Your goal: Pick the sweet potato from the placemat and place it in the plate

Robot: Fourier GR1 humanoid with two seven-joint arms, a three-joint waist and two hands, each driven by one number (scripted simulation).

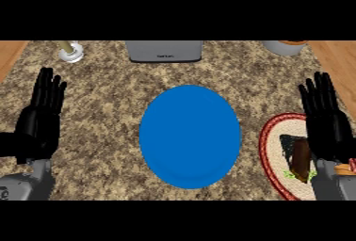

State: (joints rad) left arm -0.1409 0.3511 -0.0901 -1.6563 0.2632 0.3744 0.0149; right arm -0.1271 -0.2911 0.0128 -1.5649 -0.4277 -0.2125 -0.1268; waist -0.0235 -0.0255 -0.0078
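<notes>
Head view, sweet potato (301, 159) beside R hand (328, 123)

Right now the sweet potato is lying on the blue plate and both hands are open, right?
Not quite. The head view shows the sweet potato on the placemat, right of the plate. The left hand and right hand are open.

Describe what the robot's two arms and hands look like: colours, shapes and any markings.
Both match. The left hand and the right hand are glossy black, with long slender fingers and a thumb. Each sits on a smooth grey forearm, rounded like a cylinder. No cables, sleeves or markings show on either.
</notes>
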